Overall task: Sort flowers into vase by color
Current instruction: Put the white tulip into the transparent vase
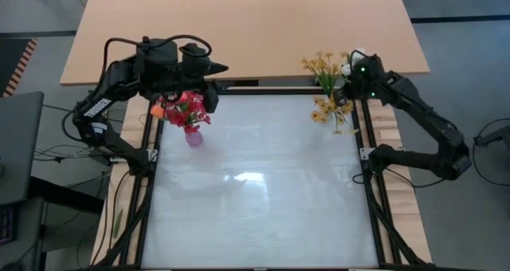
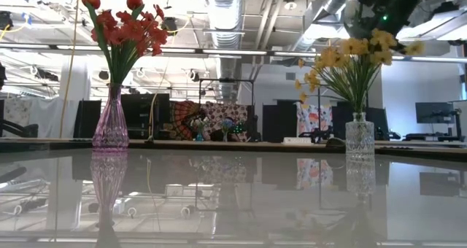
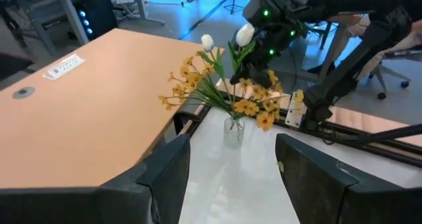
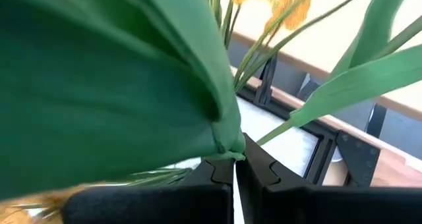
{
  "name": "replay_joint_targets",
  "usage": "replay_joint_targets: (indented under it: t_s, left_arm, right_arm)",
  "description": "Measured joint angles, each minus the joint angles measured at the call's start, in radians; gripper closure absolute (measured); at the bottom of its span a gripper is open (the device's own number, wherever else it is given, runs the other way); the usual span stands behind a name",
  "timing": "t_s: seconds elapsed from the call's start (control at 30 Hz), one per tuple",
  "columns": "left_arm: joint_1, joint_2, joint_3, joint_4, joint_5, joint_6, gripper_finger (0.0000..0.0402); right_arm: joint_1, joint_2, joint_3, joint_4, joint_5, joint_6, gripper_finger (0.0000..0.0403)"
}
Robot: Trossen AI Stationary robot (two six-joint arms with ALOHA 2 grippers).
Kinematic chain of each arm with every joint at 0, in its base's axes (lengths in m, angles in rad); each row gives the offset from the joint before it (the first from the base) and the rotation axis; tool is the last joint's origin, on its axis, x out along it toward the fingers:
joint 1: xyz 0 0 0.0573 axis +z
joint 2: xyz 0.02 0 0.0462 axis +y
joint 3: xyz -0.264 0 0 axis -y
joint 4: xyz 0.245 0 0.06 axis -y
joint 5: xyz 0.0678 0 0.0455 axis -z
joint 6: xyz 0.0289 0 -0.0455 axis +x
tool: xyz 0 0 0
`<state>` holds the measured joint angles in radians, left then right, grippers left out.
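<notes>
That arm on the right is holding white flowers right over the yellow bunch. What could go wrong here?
1. The right end effector pinches only a thin stem of the white flowers; it might slip.
2. The clear vase is already crowded with yellow flowers, so pushing in could tip it.
3. White among yellow may be a sorting mistake.

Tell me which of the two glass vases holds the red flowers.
The pink-tinted, ribbed glass vase under the left gripper holds the red flowers. The other vase, clear glass, holds yellow flowers by the right gripper.
</notes>
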<state>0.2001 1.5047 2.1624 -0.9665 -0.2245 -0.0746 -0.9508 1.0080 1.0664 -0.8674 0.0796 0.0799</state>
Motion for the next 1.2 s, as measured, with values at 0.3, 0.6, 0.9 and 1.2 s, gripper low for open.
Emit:
replay_joint_targets:
  t_s: [0.3, 0.6, 0.9, 1.2]
  left_arm:
    - [-0.001, 0.0, 0.0, 0.0, 0.001, -0.045, 0.0189]
    - [-0.001, 0.0, 0.0, -0.002, 0.008, -0.051, 0.0189]
    - [-0.001, 0.0, 0.0, -0.014, 0.009, -0.029, 0.0189]
    - [-0.001, 0.0, 0.0, -0.019, 0.016, 0.034, 0.0189]
  right_arm:
    - [0.002, 0.0, -0.04, 0.024, -0.003, 0.002, 0.0376]
    - [0.002, 0.077, -0.042, 0.028, -0.007, 0.025, 0.037]
    - [0.002, 0.101, -0.042, 0.031, -0.013, 0.044, 0.0275]
    - [0.002, 0.024, -0.041, 0.004, -0.029, 0.077, 0.0133]
